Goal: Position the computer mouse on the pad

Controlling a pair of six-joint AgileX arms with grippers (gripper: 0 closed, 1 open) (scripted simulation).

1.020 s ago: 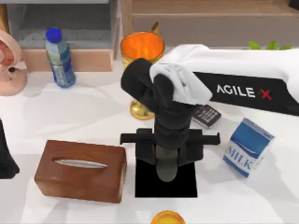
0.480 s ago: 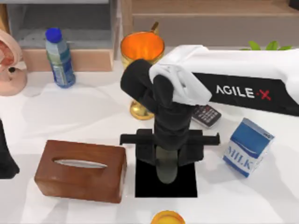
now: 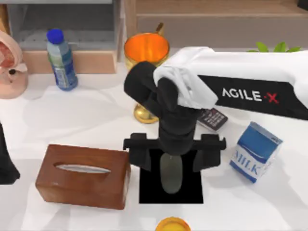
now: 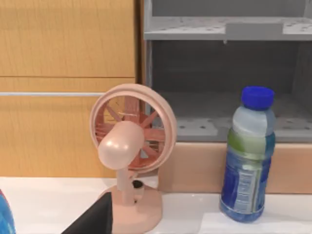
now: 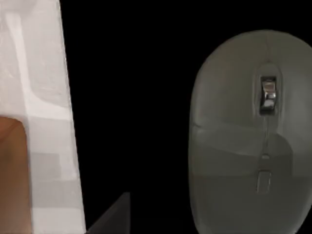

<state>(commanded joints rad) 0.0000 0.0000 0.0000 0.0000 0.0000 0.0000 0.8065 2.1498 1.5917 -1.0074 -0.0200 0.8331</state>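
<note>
The dark grey oval computer mouse (image 3: 171, 174) lies flat on the black pad (image 3: 149, 190), near the pad's middle. In the right wrist view the mouse (image 5: 251, 131) rests on the pad (image 5: 126, 97), scroll wheel showing. My right gripper (image 3: 174, 155) hangs just over the mouse's far end and is open. Its two black fingers (image 3: 139, 155) stand wide apart on either side, not touching the mouse. My left arm (image 3: 5, 163) is parked at the table's left edge.
A brown wooden tissue box (image 3: 83, 175) sits just left of the pad and a blue milk carton (image 3: 255, 151) to its right. Behind stand a black keypad phone (image 3: 212, 119), a gold goblet (image 3: 146, 50), a bottle (image 3: 61, 60) and a pink fan (image 3: 9, 67). A yellow object (image 3: 172, 224) lies at the front edge.
The right gripper's fingers have spread apart and let go of the mouse, which now lies on the pad. The left arm has not moved.
</note>
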